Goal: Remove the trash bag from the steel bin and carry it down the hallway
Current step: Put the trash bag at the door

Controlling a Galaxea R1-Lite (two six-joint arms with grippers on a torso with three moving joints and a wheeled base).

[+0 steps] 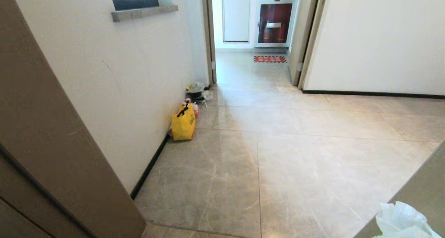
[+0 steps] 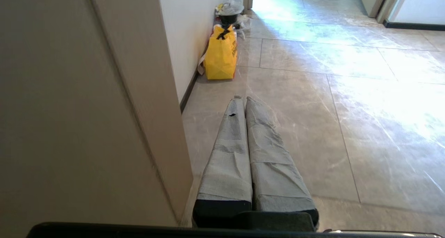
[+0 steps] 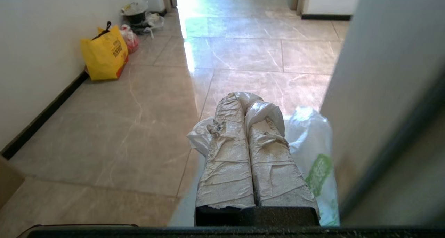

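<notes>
- The right gripper (image 3: 246, 104) is clamped tight on the trash bag (image 3: 311, 151), with a fold of white plastic bunched over its fingertips; the rest of the bag, green print showing, hangs just beside the fingers, near a door frame (image 3: 382, 109) on the right.
- In the head view only a white corner of the bag shows, at the near right edge; neither arm is in that view.
- The left gripper (image 2: 243, 99) has its fingers pressed together on nothing, pointing along the floor just beside a door frame on the left.
- The steel bin is not in view, so I judge the bag is already out and the carry down the hallway (image 1: 295, 154) is what remains.
- Risk: the thin plastic is pinched by one bunched fold; a jolt could let it slip or tear.
- Risk: the hanging bag is close to the right door frame and could snag there as the base drives through.
- Risk: the yellow bag (image 1: 183, 124) and other rubbish against the left wall narrow the way farther on; drifting left could strike them.
</notes>
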